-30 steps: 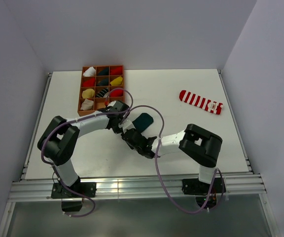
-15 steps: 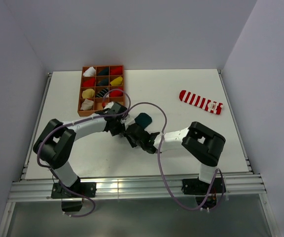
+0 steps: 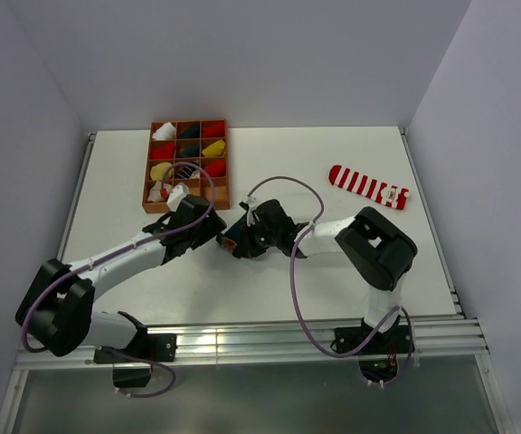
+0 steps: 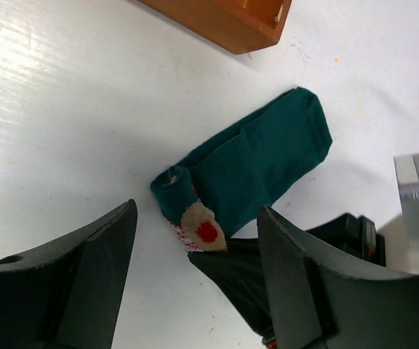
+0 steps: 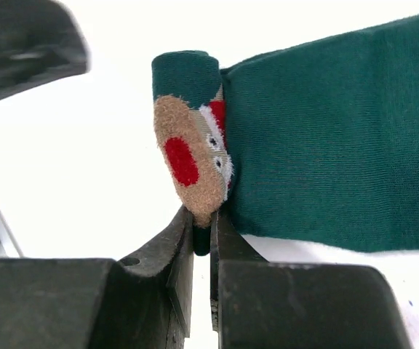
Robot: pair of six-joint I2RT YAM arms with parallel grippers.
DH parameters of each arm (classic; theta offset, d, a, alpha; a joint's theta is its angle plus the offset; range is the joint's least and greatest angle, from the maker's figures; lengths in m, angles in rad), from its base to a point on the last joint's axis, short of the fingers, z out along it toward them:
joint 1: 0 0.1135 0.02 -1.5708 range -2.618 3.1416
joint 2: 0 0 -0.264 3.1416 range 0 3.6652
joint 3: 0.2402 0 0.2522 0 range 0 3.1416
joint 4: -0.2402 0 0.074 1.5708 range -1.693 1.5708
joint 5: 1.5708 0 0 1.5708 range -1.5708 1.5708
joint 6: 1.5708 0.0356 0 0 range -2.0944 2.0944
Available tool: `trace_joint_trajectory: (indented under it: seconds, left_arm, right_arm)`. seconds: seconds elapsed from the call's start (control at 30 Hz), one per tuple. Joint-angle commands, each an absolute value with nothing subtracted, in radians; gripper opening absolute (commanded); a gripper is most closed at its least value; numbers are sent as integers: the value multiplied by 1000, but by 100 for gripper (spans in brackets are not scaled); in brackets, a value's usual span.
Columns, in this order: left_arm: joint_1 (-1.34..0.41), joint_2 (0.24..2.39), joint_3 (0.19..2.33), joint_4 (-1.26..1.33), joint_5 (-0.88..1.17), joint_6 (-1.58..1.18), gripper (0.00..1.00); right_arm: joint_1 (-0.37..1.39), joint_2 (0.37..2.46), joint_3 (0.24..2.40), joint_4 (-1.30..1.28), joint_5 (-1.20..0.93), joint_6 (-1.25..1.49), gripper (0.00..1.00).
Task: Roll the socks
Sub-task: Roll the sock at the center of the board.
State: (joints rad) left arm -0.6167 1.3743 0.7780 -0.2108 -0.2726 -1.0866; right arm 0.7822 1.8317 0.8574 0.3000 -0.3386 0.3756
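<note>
We see left claw (image 4: 196,218) spread open above bench (image 4: 64,109) | right claw (image 5: 202,227) pinching rolled end of green sock (image 4: 264,163) (its remainder lies flat)

A robotics lab test cell: a white surface (image 3: 351,163) boxed in by plain walls (image 3: 260,54), two robot arms (image 3: 125,258) bolted to aluminium rails (image 3: 260,348).

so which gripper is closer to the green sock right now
Right. The right gripper is pinched onto the rolled end of the dark green sock. The left gripper hangs open right by that roll, not gripping it.
</note>
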Motion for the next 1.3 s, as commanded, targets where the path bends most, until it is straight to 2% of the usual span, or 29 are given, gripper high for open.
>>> trace_joint_trajectory:
  seconds: [0.0,0.33,0.57,0.97,1.27]
  left_arm:
    - [-607,1309,704,-75,-284,-1114,71]
    - [-609,1330,557,78,-245,-1158,66]
    - [-609,1275,459,153,-270,-1206,64]
    - [-581,1361,422,261,-239,-1230,58]
    - [-557,1420,397,305,-206,-1229,42]
  right_arm:
    - [753,1900,861,287,-515,469,0]
    - [693,1996,864,368,-653,604,0]
    - [680,2023,884,339,-658,621,0]
    - [680,2034,920,279,-638,612,0]
    - [680,2033,927,272,-627,617,0]
